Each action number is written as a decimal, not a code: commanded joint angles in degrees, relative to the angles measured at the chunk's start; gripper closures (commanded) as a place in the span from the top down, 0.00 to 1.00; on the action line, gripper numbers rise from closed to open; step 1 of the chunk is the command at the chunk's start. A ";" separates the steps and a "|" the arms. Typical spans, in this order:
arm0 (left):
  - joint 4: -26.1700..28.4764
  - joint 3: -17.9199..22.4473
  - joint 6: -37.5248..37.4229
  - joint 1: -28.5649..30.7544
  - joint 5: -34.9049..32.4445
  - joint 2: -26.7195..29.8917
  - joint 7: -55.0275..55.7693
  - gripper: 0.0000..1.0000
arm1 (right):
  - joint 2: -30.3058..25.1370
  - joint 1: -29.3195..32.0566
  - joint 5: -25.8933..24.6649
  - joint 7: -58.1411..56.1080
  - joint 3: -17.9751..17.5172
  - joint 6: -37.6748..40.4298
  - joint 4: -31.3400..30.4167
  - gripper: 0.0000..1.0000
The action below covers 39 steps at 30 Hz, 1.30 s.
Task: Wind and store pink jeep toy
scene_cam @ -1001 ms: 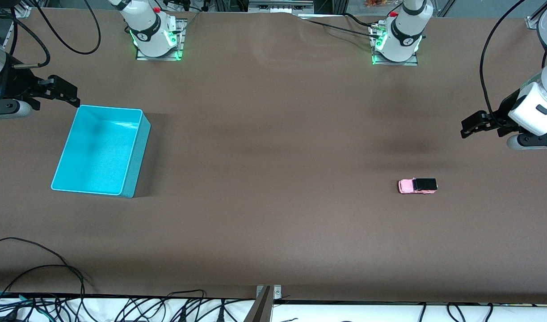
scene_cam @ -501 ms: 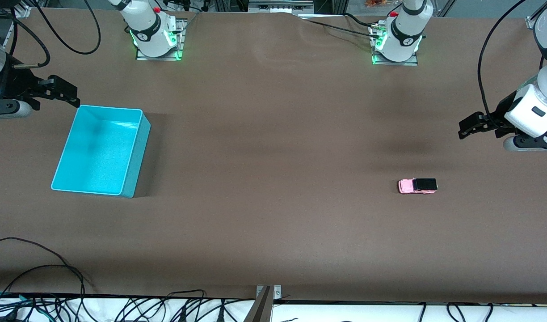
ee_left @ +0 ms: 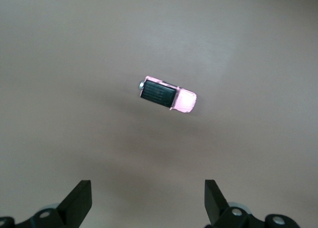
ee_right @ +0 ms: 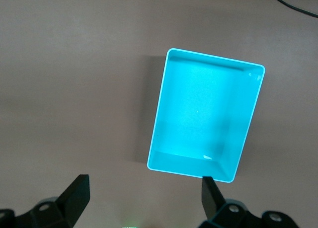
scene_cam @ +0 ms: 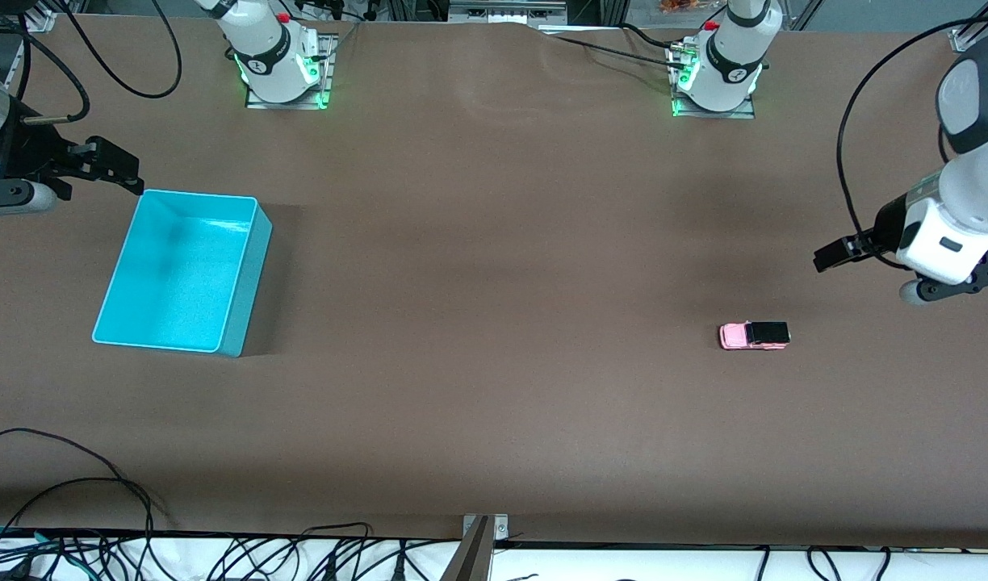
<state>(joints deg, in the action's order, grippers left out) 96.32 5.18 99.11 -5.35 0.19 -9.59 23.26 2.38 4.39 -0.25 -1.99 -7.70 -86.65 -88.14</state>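
The pink jeep toy, light pink with a black roof, stands on the brown table toward the left arm's end. My left gripper hangs open in the air above the table beside the jeep, nothing between its fingers. The cyan bin stands empty toward the right arm's end. My right gripper is open and empty, up in the air next to the bin's edge nearest the robot bases.
The two arm bases stand along the table's back edge. Loose black cables lie at the table's edge nearest the front camera. A metal bracket sits at the middle of that edge.
The left arm has swung toward the jeep and its gripper has come lower and closer to the toy. The right arm, the bin and the jeep have stayed still.
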 commanded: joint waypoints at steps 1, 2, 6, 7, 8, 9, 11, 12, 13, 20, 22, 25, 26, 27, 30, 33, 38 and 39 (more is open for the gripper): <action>-1.66 0.18 0.82 -0.45 -0.63 -4.46 11.79 1.00 | -0.09 0.26 0.25 0.23 -0.12 0.61 0.43 1.00; -1.58 0.18 1.87 -0.36 -0.63 -5.17 14.68 1.00 | -0.09 0.26 0.25 0.23 -0.12 0.61 0.43 1.00; -1.49 0.18 6.62 0.08 -0.54 -9.74 30.34 1.00 | -0.09 0.26 0.25 0.23 -0.12 0.61 0.34 1.00; -1.49 0.18 7.06 0.08 -0.54 -10.18 31.66 1.00 | -0.09 0.26 0.25 0.23 -0.12 0.61 0.34 1.00; -1.49 0.18 7.59 0.08 -0.54 -10.70 33.15 1.00 | 0.00 0.26 0.25 0.23 -0.12 0.61 0.34 1.00; -1.49 0.18 8.03 0.17 -0.54 -11.23 34.56 1.00 | 0.00 0.26 0.25 0.23 -0.12 0.61 0.34 1.00; -1.40 0.26 9.43 0.43 0.15 -12.46 38.68 1.00 | -0.09 0.26 0.25 0.23 -0.12 0.61 0.34 1.00; -1.40 0.26 10.31 0.69 0.94 -13.16 41.32 1.00 | 0.00 0.26 0.25 0.15 -0.12 0.69 0.34 1.00; -1.40 0.26 11.10 1.30 2.08 -13.95 44.04 1.00 | -0.09 0.26 0.25 0.23 -0.12 0.61 0.34 1.00; -0.43 0.35 16.46 3.68 5.52 -17.47 52.58 1.00 | 0.00 0.26 0.25 0.23 -0.12 0.61 0.34 1.00; -0.52 0.35 17.78 3.68 5.26 -18.96 56.09 1.00 | 0.00 0.26 0.34 0.23 -0.12 0.61 0.34 1.00; -0.08 0.35 20.77 3.68 4.91 -20.46 59.35 1.00 | 0.00 0.26 0.43 0.32 -0.03 0.52 0.43 1.00; 0.09 0.35 21.21 3.68 4.82 -20.99 59.88 1.00 | -0.09 0.26 0.43 0.32 -0.03 0.52 0.43 1.00; 0.10 0.35 21.65 3.59 4.82 -21.60 60.32 1.00 | 0.00 0.26 0.34 0.32 -0.03 0.52 0.43 1.00; 0.36 0.35 22.62 3.42 4.82 -22.75 61.90 1.00 | -0.18 0.26 0.34 0.32 -0.03 0.43 0.69 1.00; 1.50 0.35 24.46 3.07 4.82 -22.93 64.71 1.00 | -0.44 0.35 0.43 0.32 0.05 0.08 0.78 1.00; 6.33 0.26 29.91 2.36 4.73 -22.84 65.43 1.00 | -0.62 0.27 0.43 0.32 -0.12 -0.19 0.87 1.00; 7.21 0.26 30.96 2.28 4.73 -22.66 65.60 1.00 | -0.71 0.26 0.51 0.32 -0.12 -0.10 0.96 1.00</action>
<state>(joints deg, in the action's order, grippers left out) 98.91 5.15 125.21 -2.21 3.86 -33.14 87.39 2.17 4.46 -0.26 -1.99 -7.65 -86.89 -87.98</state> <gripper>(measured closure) 0.000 0.000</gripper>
